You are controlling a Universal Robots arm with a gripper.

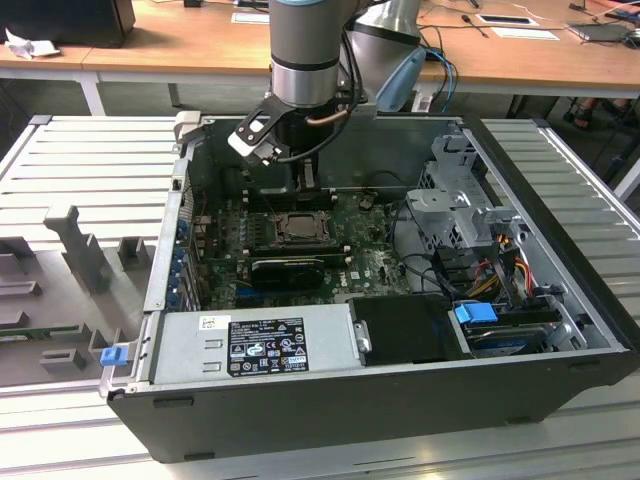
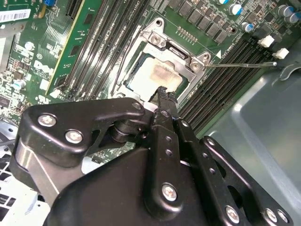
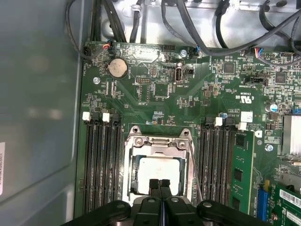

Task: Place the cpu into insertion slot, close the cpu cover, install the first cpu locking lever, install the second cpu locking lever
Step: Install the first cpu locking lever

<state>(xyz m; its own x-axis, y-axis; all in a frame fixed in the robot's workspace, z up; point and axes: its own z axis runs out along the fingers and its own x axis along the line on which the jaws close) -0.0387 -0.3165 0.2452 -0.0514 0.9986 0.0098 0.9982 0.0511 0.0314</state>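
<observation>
We log a grey arm (image 1: pixel 308 35) with a silver collar (image 1: pixel 308 76) and a black gripper (image 2: pixel 164 92) studded with silver screws (image 2: pixel 169 191).

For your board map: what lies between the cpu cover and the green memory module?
In the first wrist view: a thin lever, then empty black memory slots, between cpu cover and memory module.

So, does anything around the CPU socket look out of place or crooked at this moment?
One thing: a thin metal locking lever sticks out sideways from the cpu cover over the memory slots, not tucked along the frame. The cpu looks flat in the cover's window. The shut hand hovers at its edge.
</observation>
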